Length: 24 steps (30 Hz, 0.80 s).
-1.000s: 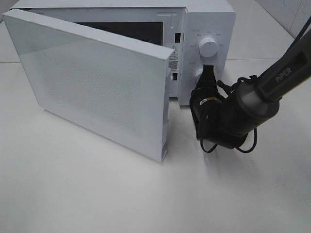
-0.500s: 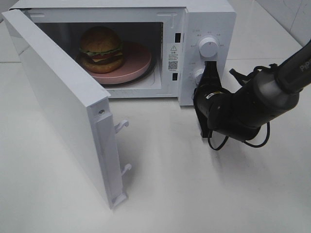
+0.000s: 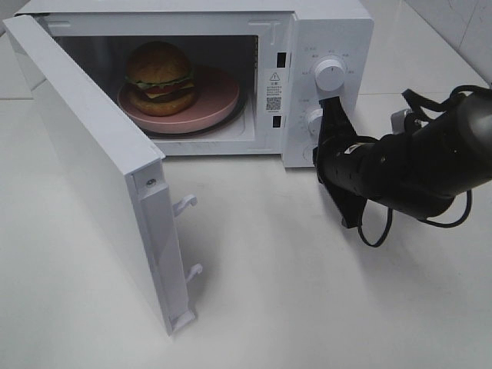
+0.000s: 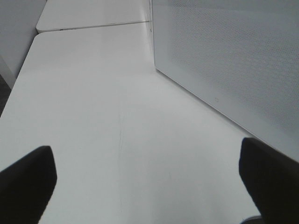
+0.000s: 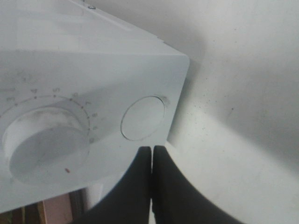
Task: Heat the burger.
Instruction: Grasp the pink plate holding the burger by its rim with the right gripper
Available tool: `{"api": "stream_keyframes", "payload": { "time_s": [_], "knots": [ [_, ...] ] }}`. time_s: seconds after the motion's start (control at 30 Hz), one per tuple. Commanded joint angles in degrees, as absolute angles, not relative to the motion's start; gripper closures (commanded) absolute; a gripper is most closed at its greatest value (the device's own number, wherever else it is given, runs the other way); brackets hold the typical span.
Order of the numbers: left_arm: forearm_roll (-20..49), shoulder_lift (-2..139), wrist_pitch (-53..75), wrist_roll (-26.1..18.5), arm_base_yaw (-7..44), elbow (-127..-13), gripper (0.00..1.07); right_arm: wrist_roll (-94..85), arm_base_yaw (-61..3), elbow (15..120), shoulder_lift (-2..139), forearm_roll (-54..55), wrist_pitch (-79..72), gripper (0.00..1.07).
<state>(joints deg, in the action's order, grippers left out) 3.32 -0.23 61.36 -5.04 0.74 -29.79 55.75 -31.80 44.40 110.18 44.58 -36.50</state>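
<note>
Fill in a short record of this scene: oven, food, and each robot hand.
Oven: white box-shaped microwave oven, door wide open
Food: tall golden-bun burger on round pink plate, inside oven
Right hand: shut, tips beside round white button
Left hand: open, empty, above white table
</note>
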Motion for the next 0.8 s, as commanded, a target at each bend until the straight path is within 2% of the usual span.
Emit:
{"api": "stream_keyframes", "payload": {
  "time_s": [0.03, 0.23, 0.4, 0.47, 0.67, 0.8],
  "knots": [
    [3.3, -1.3, 61.2, -5.0, 0.5, -29.6, 0.06, 48.1, -31.5, 42.7, 105.7, 43.8, -31.8, 1.07],
    [3.3, -1.3, 61.2, -5.0, 0.5, -29.6, 0.06, 39.7, -31.4, 42.2, 102.2, 43.8, -26.8, 1.07],
    [3.3, -1.3, 61.2, -5.0, 0.5, -29.6, 0.06, 26.4, -31.3, 42.2, 98.7, 43.8, -18.3, 1.07],
    [3.3, -1.3, 61.2, -5.0, 0.5, -29.6, 0.06, 15.3, -31.3, 42.2, 97.1, 43.8, -10.1, 1.07],
    [3.3, -1.3, 61.2, -5.0, 0.5, -29.6, 0.06, 7.3, -31.3, 42.4, 95.6, 42.9, -1.1, 1.07],
    [3.3, -1.3, 61.2, -5.0, 0.5, -29.6, 0.06, 5.0, -31.3, 43.9, 95.2, 37.8, 7.2, 1.07]
  ]
}}
